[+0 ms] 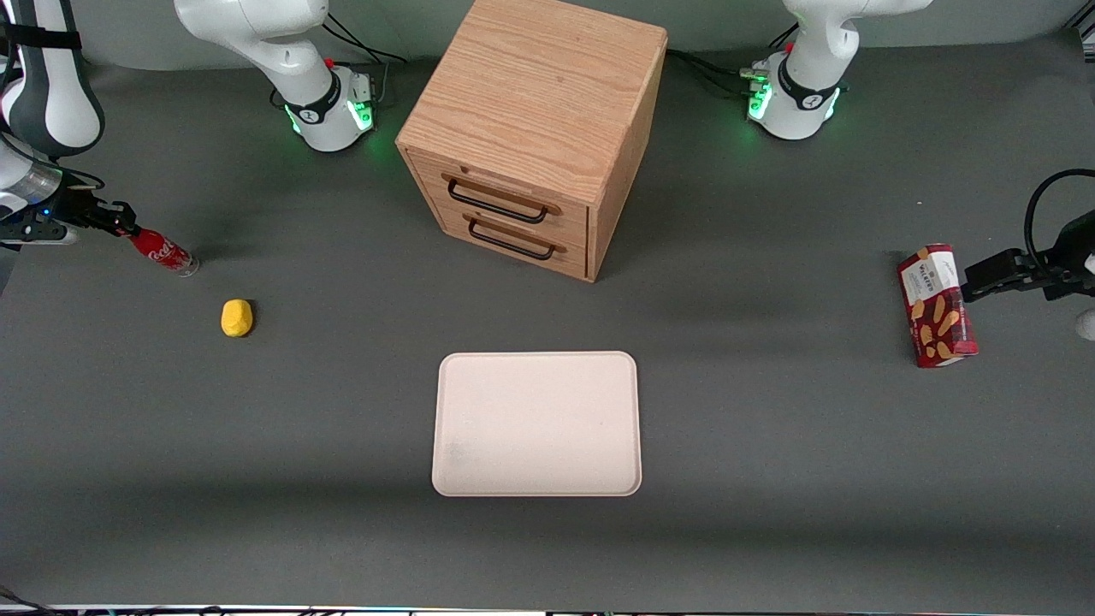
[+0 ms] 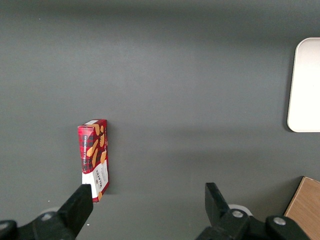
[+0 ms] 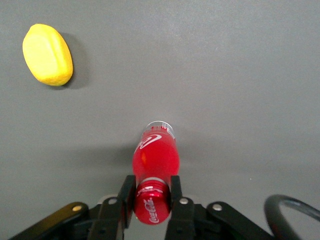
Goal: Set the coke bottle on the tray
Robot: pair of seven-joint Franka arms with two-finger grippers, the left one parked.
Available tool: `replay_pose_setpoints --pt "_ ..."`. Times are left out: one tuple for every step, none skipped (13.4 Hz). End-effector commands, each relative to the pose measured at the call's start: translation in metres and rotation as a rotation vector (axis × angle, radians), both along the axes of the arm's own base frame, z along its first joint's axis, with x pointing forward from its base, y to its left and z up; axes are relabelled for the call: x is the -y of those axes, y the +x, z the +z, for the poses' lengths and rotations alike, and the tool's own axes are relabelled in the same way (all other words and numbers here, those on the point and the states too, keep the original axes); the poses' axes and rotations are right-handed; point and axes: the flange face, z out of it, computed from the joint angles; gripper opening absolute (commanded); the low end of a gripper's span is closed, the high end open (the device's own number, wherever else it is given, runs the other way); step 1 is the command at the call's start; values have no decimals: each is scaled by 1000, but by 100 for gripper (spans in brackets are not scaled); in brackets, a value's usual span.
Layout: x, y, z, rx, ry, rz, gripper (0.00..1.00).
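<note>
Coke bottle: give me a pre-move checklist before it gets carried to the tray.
1. Grip: the gripper, at the working arm's end of the table, has its jaws shut on the red cap of the small red coke bottle with white script. Ok.
2. Bottle attitude: upright, clear base down by the table. Whether the base touches the table: cannot tell.
3. Landing spot: the flat pale cream-pink rectangular tray has nothing on it. Ok.
4. Yellow lemon-shaped object: apart from the bottle, nearer the front camera, close to a straight path to the tray. Not ok unless lifted first.
5. Wooden two-drawer cabinet: drawers shut, farther from the camera than the tray. Ok.
</note>
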Motion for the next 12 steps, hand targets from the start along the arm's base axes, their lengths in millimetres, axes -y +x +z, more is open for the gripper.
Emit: replay_pose_setpoints --pt "1 -3 -1 -17 -10 0 0" --pt "0 -3 -1 -25 -6 -3 0" --pt "1 -4 0 -31 -1 -5 0" --pt "1 -3 2 -31 -2 -5 0" --pt "0 -1 7 -28 -1 -2 0" --pt "3 3 15 -28 -4 -3 0" --pt "4 7 24 -37 -3 -1 0" --pt "2 16 40 -46 -4 10 0" --pt "2 27 62 -55 -8 18 0" --pt "0 37 85 -57 3 16 0" --pt "-4 48 112 -60 11 20 0" --pt "-7 56 135 -66 13 23 0"
